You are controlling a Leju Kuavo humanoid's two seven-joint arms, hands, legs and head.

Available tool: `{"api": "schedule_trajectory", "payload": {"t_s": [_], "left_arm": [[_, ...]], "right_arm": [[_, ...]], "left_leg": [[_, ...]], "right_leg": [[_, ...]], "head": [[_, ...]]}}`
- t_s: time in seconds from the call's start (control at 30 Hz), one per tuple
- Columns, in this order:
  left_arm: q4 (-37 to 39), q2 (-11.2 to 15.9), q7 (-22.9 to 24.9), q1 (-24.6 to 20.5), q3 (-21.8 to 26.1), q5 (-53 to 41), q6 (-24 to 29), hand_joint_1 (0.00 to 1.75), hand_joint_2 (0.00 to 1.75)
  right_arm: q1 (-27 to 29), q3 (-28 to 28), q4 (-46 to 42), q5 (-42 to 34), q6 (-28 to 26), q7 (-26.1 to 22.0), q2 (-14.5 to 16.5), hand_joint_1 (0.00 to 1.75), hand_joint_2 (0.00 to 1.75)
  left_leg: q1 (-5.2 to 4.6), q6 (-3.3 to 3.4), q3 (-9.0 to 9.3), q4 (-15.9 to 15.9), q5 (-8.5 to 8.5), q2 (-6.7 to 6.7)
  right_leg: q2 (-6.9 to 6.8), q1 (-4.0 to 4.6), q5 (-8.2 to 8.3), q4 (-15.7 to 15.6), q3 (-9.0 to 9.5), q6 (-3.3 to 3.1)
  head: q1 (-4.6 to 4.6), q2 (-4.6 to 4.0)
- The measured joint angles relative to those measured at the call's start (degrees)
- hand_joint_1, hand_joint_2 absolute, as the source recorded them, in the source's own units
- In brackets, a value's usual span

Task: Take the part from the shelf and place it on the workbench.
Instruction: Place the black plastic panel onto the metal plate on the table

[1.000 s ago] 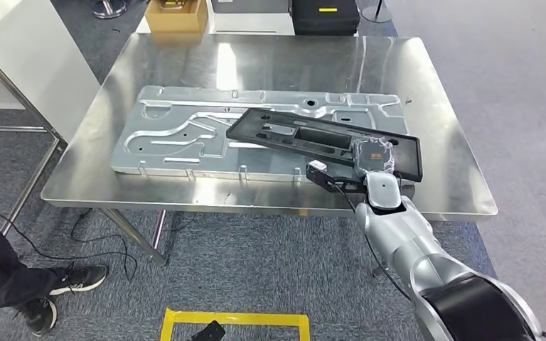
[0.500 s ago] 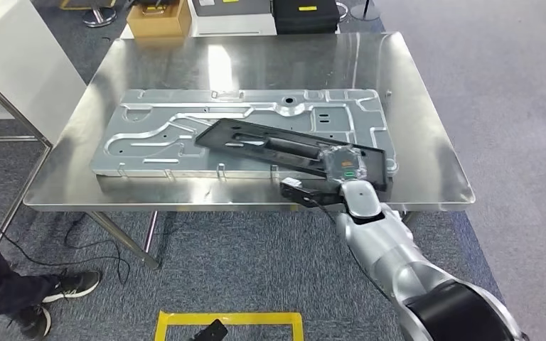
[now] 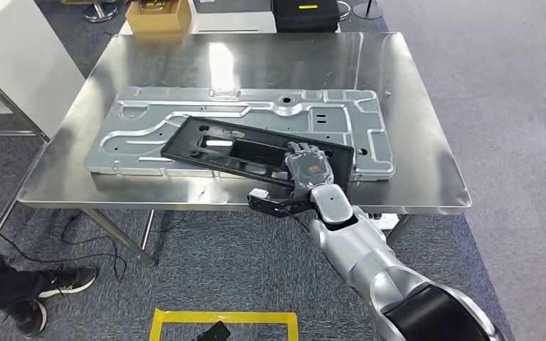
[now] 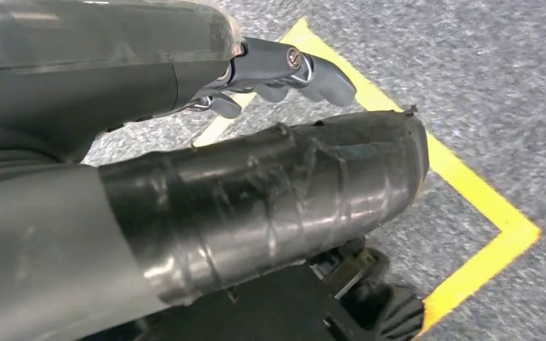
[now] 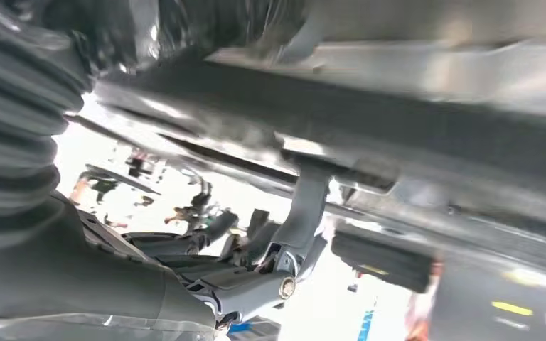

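Part (image 3: 245,150) with open right hand at its end.

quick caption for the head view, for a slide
Right hand is open at the black part's near end, over the stamped metal panel on the steel workbench.

Shiny steel workbench (image 3: 412,135) with thin metal legs, standing on grey carpet floor (image 3: 512,85). Lying flat on top, a big silver pressed-metal plate (image 3: 149,121) with grooves and holes. Resting across that plate, tilted, a long flat black plastic frame part (image 3: 217,148), its near end by the bench's front edge. Down on the carpet, a yellow tape square (image 3: 220,316).
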Motion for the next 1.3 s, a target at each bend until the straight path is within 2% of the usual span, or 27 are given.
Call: {"api": "schedule_trajectory", "payload": {"t_s": [0.07,0.1,0.2,0.23,0.27,0.3,0.33,0.4,0.43,0.53,0.57,0.63,0.7,0.73,0.77,0.8,0.87,0.9,0.93,1.03,1.1,1.13,1.2,1.23,1.27,1.3], "left_arm": [[0.00,-0.02,0.03,0.16,0.00,0.10,0.13,0.00,0.00],[0.00,-0.02,0.04,0.16,0.00,0.14,0.21,0.00,0.00],[0.00,-0.03,-0.03,0.21,0.00,0.33,0.33,0.00,0.00],[0.00,-0.04,-0.07,0.30,0.00,0.40,0.34,0.00,0.00],[0.00,-0.04,-0.11,0.38,0.00,0.46,0.34,0.00,0.00],[0.00,-0.04,-0.13,0.41,0.00,0.50,0.35,0.00,0.00],[0.00,-0.06,-0.14,0.40,0.00,0.51,0.35,0.00,0.00],[0.00,-0.10,-0.19,0.34,0.00,0.57,0.38,0.00,0.00],[0.00,-0.11,-0.24,0.35,0.00,0.68,0.40,0.00,0.00],[0.00,-0.10,-0.44,0.41,0.00,1.12,0.45,0.00,0.00],[0.00,-0.10,-0.48,0.43,0.00,1.20,0.46,0.00,0.00],[0.00,-0.10,-0.51,0.50,0.00,1.36,0.46,0.00,0.00],[0.00,-0.08,-0.64,0.78,0.00,1.64,0.47,0.00,0.00],[0.00,-0.06,-0.77,0.98,0.00,1.84,0.47,0.00,0.00],[0.00,-0.03,-0.93,1.18,0.00,2.05,0.49,0.00,0.00],[0.00,-0.01,-1.10,1.31,0.01,2.27,0.50,0.00,0.00],[0.00,0.07,-1.43,1.42,0.02,2.72,0.56,0.00,0.00],[0.00,0.08,-1.60,1.43,0.04,3.01,0.62,0.00,0.00],[0.00,0.10,-1.79,1.49,0.07,3.28,0.67,0.00,0.00],[0.00,0.18,-2.28,1.95,0.24,4.07,0.83,0.00,0.00],[0.00,0.24,-2.53,2.19,0.43,4.55,0.89,0.00,0.00],[0.00,0.26,-2.69,2.26,0.52,4.80,0.96,0.00,0.00],[0.00,0.29,-3.14,2.46,0.69,5.41,1.31,0.00,0.00],[0.00,0.31,-3.40,2.64,0.76,5.75,1.52,0.00,0.00],[0.00,0.35,-3.65,2.86,0.87,6.07,1.74,0.00,0.00],[0.00,0.40,-3.90,3.09,0.98,6.33,1.93,0.00,0.00]], "right_arm": [[0.22,0.43,-0.76,-0.49,-0.38,-0.54,0.27,0.00,0.00],[0.28,0.67,-1.23,-0.62,-0.58,-0.75,0.34,0.00,0.00],[0.78,1.39,-2.39,-0.74,-0.89,-0.93,0.34,0.00,0.00],[1.12,1.70,-2.78,-0.78,-0.90,-0.93,0.33,0.00,0.00],[1.41,2.01,-3.18,-0.79,-0.93,-0.93,0.32,0.00,0.00],[1.61,2.31,-3.63,-0.80,-0.96,-0.95,0.31,0.00,0.00],[1.69,2.51,-4.07,-0.80,-0.98,-0.97,0.31,0.00,0.00],[1.67,2.77,-4.81,-0.86,-1.05,-1.03,0.32,0.00,0.00],[1.71,2.93,-5.17,-0.94,-1.16,-1.07,0.32,0.00,0.00],[2.00,3.41,-6.42,-1.46,-1.74,-1.17,0.30,0.00,0.00],[2.05,3.50,-6.92,-1.61,-1.85,-1.22,0.30,0.00,0.00],[2.12,3.72,-7.93,-1.80,-1.79,-1.39,0.29,0.00,0.00],[2.39,4.04,-8.77,-2.08,-1.25,-1.95,0.18,0.00,0.00],[2.63,4.28,-9.25,-2.28,-0.74,-2.38,0.05,0.00,0.00],[2.87,4.53,-9.86,-2.54,-0.04,-2.94,-0.13,0.00,0.00],[3.07,4.79,-10.59,-2.85,0.70,-3.51,-0.33,0.00,0.00],[3.29,5.28,-12.42,-3.66,1.95,-4.50,-0.81,0.00,0.00],[3.41,5.58,-13.64,-4.30,2.39,-5.01,-1.17,0.00,0.00],[3.65,5.92,-15.13,-5.02,2.73,-5.52,-1.62,0.00,0.00],[4.96,6.84,-19.87,-7.20,3.51,-6.70,-3.16,0.00,0.00],[5.90,7.38,-23.32,-8.82,3.98,-7.16,-4.50,0.00,0.00],[6.41,7.64,-25.05,-9.73,4.14,-7.36,-5.29,0.00,0.00],[7.89,8.05,-28.63,-11.89,3.71,-7.76,-7.12,0.00,0.00],[8.99,8.17,-30.50,-13.02,2.98,-7.96,-8.14,0.00,0.00],[10.27,8.23,-32.53,-14.13,1.86,-8.20,-9.22,0.00,0.00],[11.57,8.24,-34.70,-15.04,0.46,-8.44,-10.33,0.00,0.00]], "left_leg": [[0.36,0.01,0.58,-1.09,0.44,0.01],[0.55,0.08,0.90,-1.63,0.68,0.04],[0.62,0.30,1.09,-1.89,0.80,-0.06],[0.63,0.29,1.09,-1.81,0.76,-0.14],[0.65,0.25,1.09,-1.69,0.68,-0.23],[0.67,0.14,1.10,-1.51,0.57,-0.34],[0.69,-0.04,1.10,-1.27,0.40,-0.44],[0.53,-0.52,0.92,-0.76,0.06,-0.60],[0.45,-0.82,0.80,-0.62,0.00,-0.65],[0.51,-1.74,0.66,-0.59,-0.05,-0.69],[0.59,-2.04,0.45,-0.04,-0.56,-0.68],[0.80,-2.62,-1.36,4.17,-3.25,-0.66],[1.00,-3.10,-4.61,11.45,-6.62,-0.65],[1.09,-3.26,-5.80,14.05,-7.34,-0.64],[1.18,-3.37,-6.08,14.65,-6.95,-0.64],[1.29,-3.42,-5.28,12.95,-5.52,-0.63],[1.47,-3.47,-1.72,5.62,-1.83,-0.56],[1.42,-3.33,-0.19,2.38,-0.76,-0.59],[1.34,-3.11,0.70,0.45,-0.35,-0.63],[1.06,-1.93,0.98,-0.47,-0.34,-0.83],[1.15,-0.96,1.06,-0.79,-0.07,-0.81],[1.20,-0.53,1.09,-0.94,0.05,-0.79],[0.97,0.02,1.04,-0.95,0.06,-0.79],[0.79,0.18,1.05,-0.94,0.04,-0.85],[0.58,0.31,1.07,-0.93,0.01,-0.94],[0.36,0.40,1.12,-0.93,-0.01,-1.05]], "right_leg": [[-0.02,0.03,-0.65,0.58,-0.16,0.54],[0.02,0.03,-1.75,2.23,-0.86,0.81],[0.09,-0.23,-6.01,11.62,-5.40,1.47],[0.09,-0.36,-6.21,13.47,-6.43,1.66],[0.08,-0.51,-5.40,13.45,-6.59,1.80],[0.07,-0.67,-3.67,11.34,-5.69,1.86],[0.08,-0.80,-1.62,7.78,-4.06,1.82],[0.14,-0.73,0.58,1.63,-1.07,1.48],[0.19,-0.63,0.77,0.18,-0.40,1.25],[0.22,-0.56,0.88,-0.56,-0.23,0.37],[0.19,-0.68,1.03,-0.81,-0.12,0.02],[0.08,-0.95,1.26,-1.22,0.10,-0.47],[0.03,-0.95,1.28,-1.27,0.10,-0.61],[0.02,-0.97,1.27,-1.26,0.10,-0.62],[0.03,-1.00,1.26,-1.24,0.11,-0.61],[0.05,-1.07,1.23,-1.20,0.14,-0.56],[0.09,-1.14,1.07,-0.99,0.15,-0.22],[0.12,-1.08,1.00,-0.82,0.07,0.09],[0.13,-0.98,1.00,-0.76,0.00,0.44],[0.07,-0.84,1.20,-1.07,0.01,1.44],[0.05,-0.98,0.06,0.24,-0.53,1.91],[0.07,-1.02,-1.37,2.48,-1.54,2.06],[0.09,-0.97,-4.96,9.87,-4.92,2.20],[0.09,-0.92,-6.07,13.19,-6.51,2.18],[0.10,-0.82,-6.16,14.82,-7.35,2.05],[0.11,-0.67,-5.15,14.17,-7.09,1.75]], "head": [[0.02,0.00],[0.03,0.00],[0.03,0.00],[0.04,0.00],[0.04,0.00],[0.04,0.00],[0.04,0.00],[0.03,0.00],[0.03,0.00],[0.03,0.00],[0.02,0.00],[-0.02,0.00],[-0.03,0.00],[-0.02,0.00],[-0.02,0.00],[-0.02,0.00],[-0.02,0.00],[-0.03,0.00],[-0.03,0.00],[-0.02,0.00],[-0.02,0.00],[0.00,0.00],[0.00,0.00],[0.01,0.00],[0.00,0.00],[0.01,0.00]]}}
